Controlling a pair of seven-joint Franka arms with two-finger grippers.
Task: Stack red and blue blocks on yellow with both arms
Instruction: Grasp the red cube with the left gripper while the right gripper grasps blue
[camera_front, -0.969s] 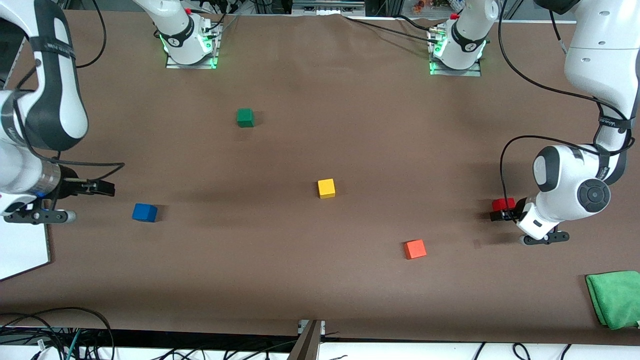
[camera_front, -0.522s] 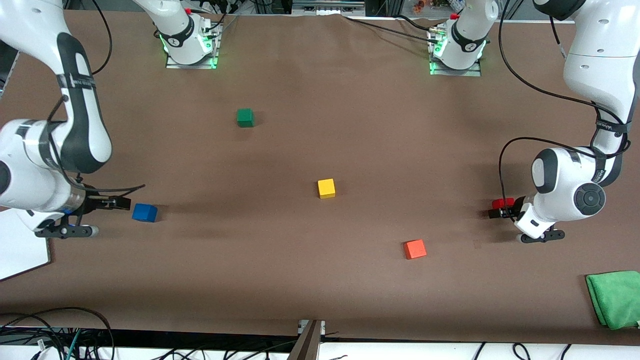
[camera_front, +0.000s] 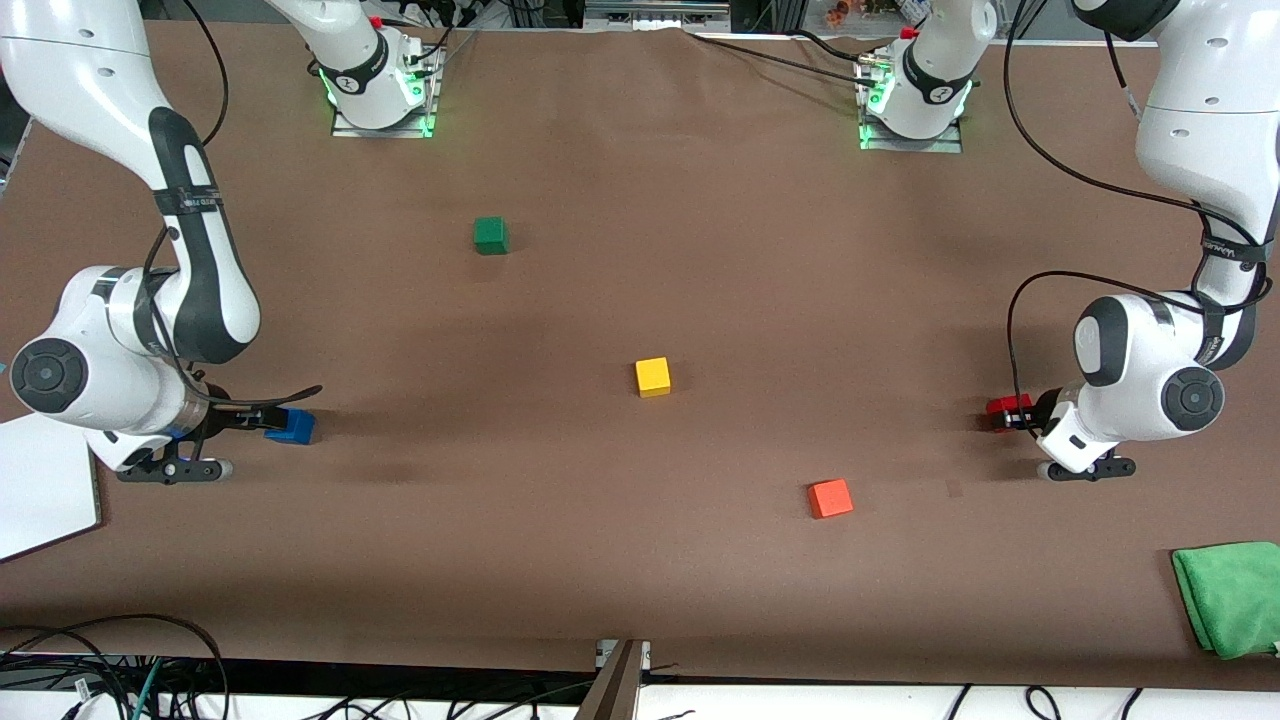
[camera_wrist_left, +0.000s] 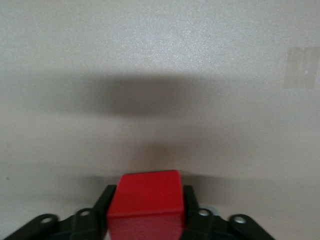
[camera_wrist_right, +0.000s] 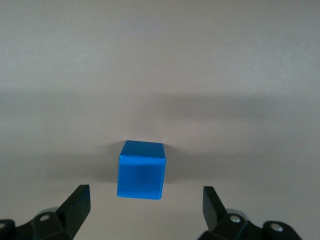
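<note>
Brown matte tabletop (camera_front: 640, 600), lit from above, with arm bases mounted along one long edge and loose cables hanging off the edge nearest the front camera.

Red block (camera_front: 1004, 408): located near the short edge at the left arm's end of the tabletop. Left gripper (camera_front: 1012, 416) is closing on it; in the left wrist view the block (camera_wrist_left: 145, 205) is seen between both fingers (camera_wrist_left: 102, 205), resting on or barely off the surface, which cannot be told.

Blue block (camera_front: 292, 427): located near the short edge at the right arm's end. Right gripper (camera_front: 262, 420) is still well above it with jaws spread wide. In the right wrist view the block (camera_wrist_right: 141, 170) is seen centred between the fingers (camera_wrist_right: 77, 202) but ahead of the tips, faces roughly square to them; no contact is visible. A further descent is judged necessary before closing.

Yellow block (camera_front: 652, 377): mid-tabletop, well apart from both grippers, nothing on it.

Non-task items: green cube (camera_front: 490, 235), nearer the base edge; orange cube (camera_front: 830, 498), nearer the camera edge than the yellow block; green cloth (camera_front: 1228, 596) at the corner near the left arm's end; white sheet (camera_front: 40, 500) at the right arm's end.

Open surface is noted between each approached block and the yellow block; the orange cube lies just beside the red block's likely path.
</note>
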